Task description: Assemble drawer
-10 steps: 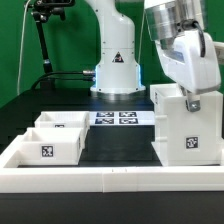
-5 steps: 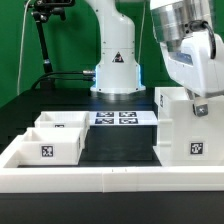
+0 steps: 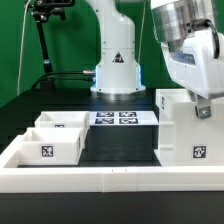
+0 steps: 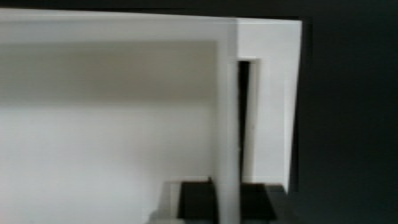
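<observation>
Claw (image 3: 203,107) clamps the upright drawer housing (image 3: 185,135) at its top edge.

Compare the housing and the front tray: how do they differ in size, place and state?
The housing is tall; the front tray is low. The housing stands at the exterior view's right, the front tray at its left. The gripper clasps a wall of the housing, while nothing touches the front tray. Both are white with black-and-white square markings on the face toward the camera.
</observation>
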### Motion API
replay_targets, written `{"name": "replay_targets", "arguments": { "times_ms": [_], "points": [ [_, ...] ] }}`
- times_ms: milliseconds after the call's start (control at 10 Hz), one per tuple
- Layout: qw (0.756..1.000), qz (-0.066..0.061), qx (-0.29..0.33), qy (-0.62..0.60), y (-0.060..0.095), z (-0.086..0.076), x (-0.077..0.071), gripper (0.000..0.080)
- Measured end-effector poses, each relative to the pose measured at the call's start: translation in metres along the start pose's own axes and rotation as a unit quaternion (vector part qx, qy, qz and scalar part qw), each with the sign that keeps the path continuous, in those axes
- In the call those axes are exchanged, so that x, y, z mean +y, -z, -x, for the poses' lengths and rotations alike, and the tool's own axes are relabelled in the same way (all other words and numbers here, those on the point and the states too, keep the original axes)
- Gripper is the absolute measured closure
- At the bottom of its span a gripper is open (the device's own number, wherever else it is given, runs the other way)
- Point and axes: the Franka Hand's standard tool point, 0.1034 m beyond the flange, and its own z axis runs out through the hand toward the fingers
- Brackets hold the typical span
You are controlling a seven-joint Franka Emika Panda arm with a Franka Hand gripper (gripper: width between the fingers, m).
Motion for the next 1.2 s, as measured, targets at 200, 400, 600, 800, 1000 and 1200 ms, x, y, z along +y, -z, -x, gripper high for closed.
{"name": "replay_targets", "arguments": {
  "times_ms": [200,400,600,800,1000,1200],
  "points": [
    [1.000,-0.003,0.000,0.000,0.000,0.000,-0.006,0.0762],
    [1.000,-0.006,0.000,-0.001,-0.002,-0.001,-0.013,0.0762],
    [1.000,-0.004,-0.001,-0.001,-0.003,-0.002,-0.015,0.0762],
    [1.000,-0.002,-0.002,-0.001,-0.003,-0.002,-0.015,0.0762],
    [1.000,-0.002,-0.002,0.000,-0.003,-0.002,-0.015,0.0646],
    [1.000,-0.003,-0.002,0.002,-0.003,-0.002,-0.015,0.0513]
  ]
}}
